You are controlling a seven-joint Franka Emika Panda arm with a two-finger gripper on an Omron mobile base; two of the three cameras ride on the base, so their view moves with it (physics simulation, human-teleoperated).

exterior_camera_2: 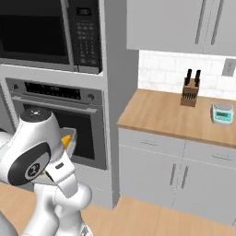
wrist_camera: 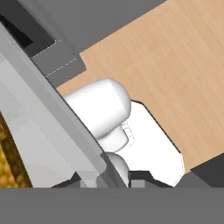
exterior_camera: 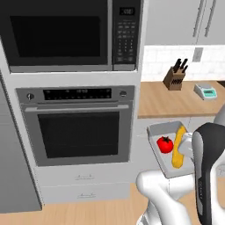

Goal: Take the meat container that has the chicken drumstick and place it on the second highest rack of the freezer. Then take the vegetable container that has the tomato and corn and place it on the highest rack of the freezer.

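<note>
The vegetable container (exterior_camera: 163, 128), a shallow grey tray, hangs in the air in front of the counter's end, tilted a little. In it lie the red tomato (exterior_camera: 165, 144) and the yellow corn (exterior_camera: 179, 148). My gripper (wrist_camera: 107, 176) is shut on the tray's rim (wrist_camera: 65, 127), and the corn (wrist_camera: 8, 157) shows inside the open tray at the left. In the right base view my arm hides most of the tray, and a corn tip (exterior_camera_2: 67, 139) peeks out. The freezer's grey side (exterior_camera: 13, 167) stands at the far left, its racks out of view. The meat container and chicken drumstick are out of view.
A built-in oven (exterior_camera: 79, 127) with a microwave (exterior_camera: 57, 33) above it faces me. To the right runs a wooden counter (exterior_camera: 167, 103) with a knife block (exterior_camera: 175, 77) and a scale (exterior_camera: 205, 91). Wood floor lies below.
</note>
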